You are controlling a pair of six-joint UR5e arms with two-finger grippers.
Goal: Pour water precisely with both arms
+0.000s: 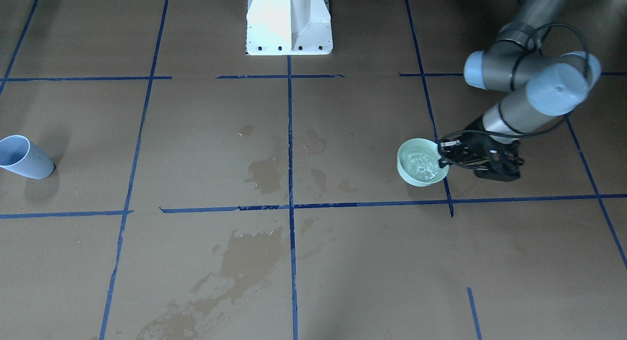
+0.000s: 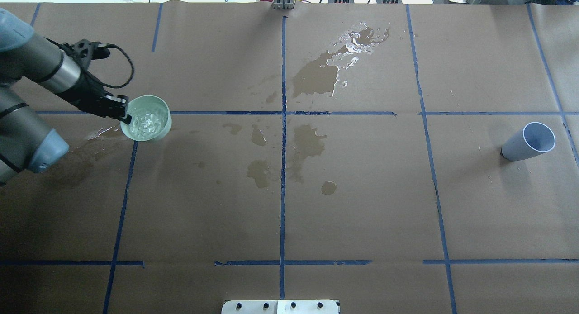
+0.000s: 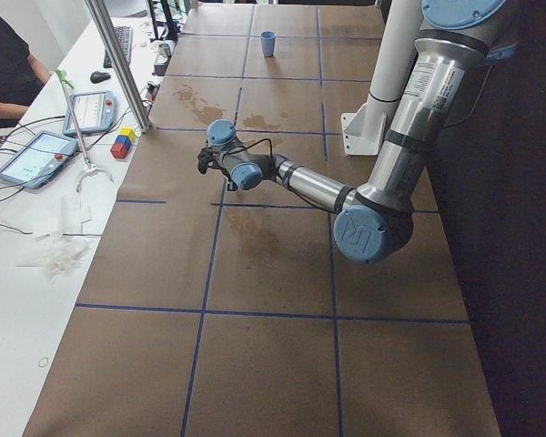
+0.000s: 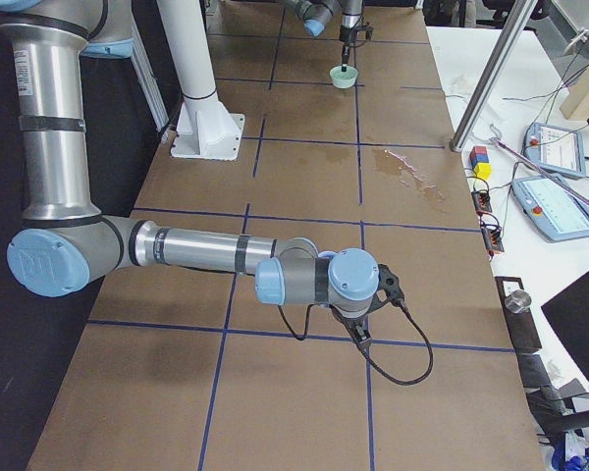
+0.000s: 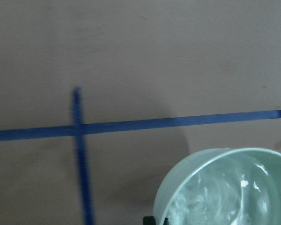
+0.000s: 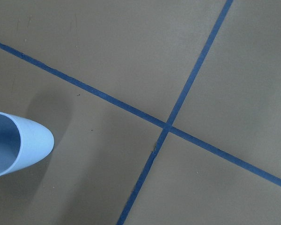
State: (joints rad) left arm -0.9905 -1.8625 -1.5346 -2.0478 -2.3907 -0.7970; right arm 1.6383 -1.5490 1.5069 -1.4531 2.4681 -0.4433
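My left gripper [image 1: 443, 156] is shut on the near rim of a pale green cup [image 2: 158, 107], also in the overhead view [image 2: 125, 116]. Clear rippling water [image 2: 145, 121] fills the cup and glistens in the left wrist view [image 5: 225, 197]. I cannot tell if the cup touches the paper. A blue-grey cup [image 2: 529, 141] stands empty at the table's other end and shows in the right wrist view [image 6: 14, 143]. My right gripper [image 4: 361, 332] shows only in the exterior right view, above the paper; I cannot tell if it is open or shut.
Dark wet stains [image 2: 307, 142] mark the brown paper at the middle, and a glistening puddle [image 2: 357, 40] lies at the far edge. A wet patch [image 2: 102, 133] lies beside the green cup. The white pedestal [image 1: 289, 21] stands at the robot's side. Tablets [image 3: 36, 155] lie on the operators' bench.
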